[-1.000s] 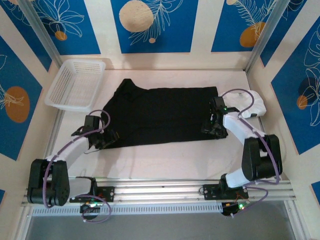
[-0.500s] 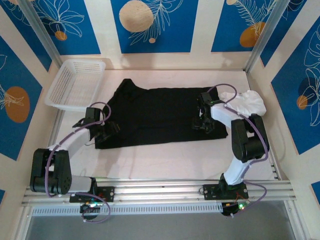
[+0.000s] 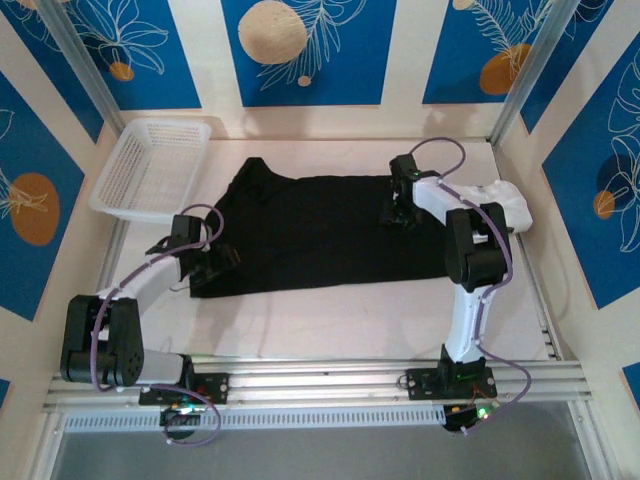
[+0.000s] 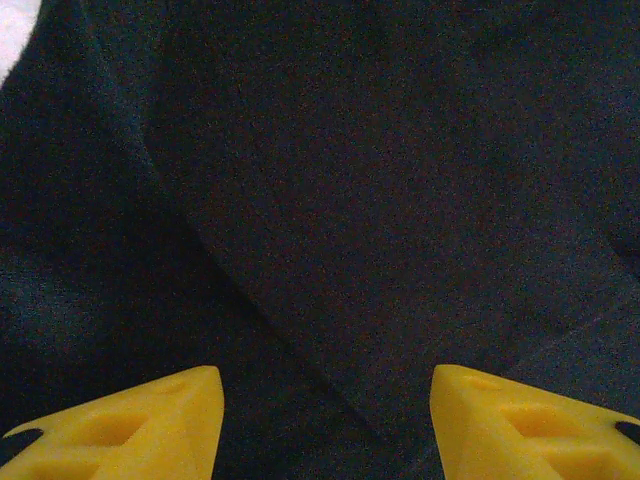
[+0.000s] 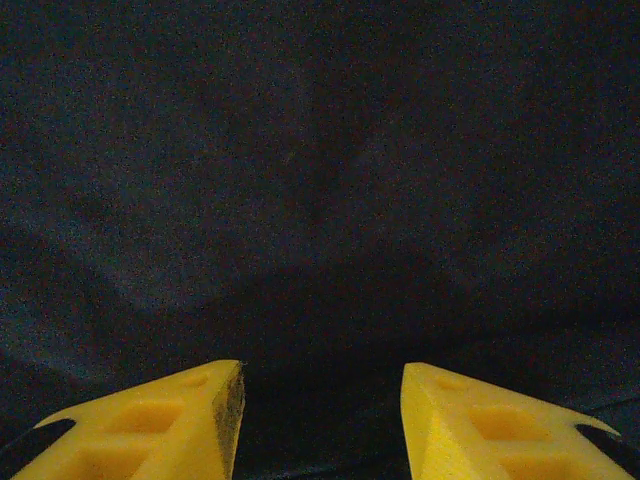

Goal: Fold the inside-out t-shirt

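Observation:
The inside-out t-shirt [image 3: 310, 230] lies spread flat on the table, all black, with one sleeve at its far left. My left gripper [image 3: 207, 262] hovers low over the shirt's near left corner. Its yellow fingers [image 4: 150, 425] stand open above a diagonal fold line in the black cloth [image 4: 380, 200], with nothing pinched. My right gripper [image 3: 398, 212] is over the shirt's far right part, the arm stretched out along the right side. Its jaws [image 5: 322, 420] stand apart over smooth black cloth [image 5: 320, 180], which lies below them ungripped.
A white mesh basket [image 3: 150, 165] stands at the back left corner. A white folded garment [image 3: 505, 205] lies just right of the shirt, under the right arm. Bare table runs between the shirt's near edge and the aluminium rail [image 3: 320, 375].
My right gripper has travelled from the shirt's near right corner toward the back and left, its jaws narrowing a little. The left gripper edged slightly onto the shirt's corner. The shirt has not shifted.

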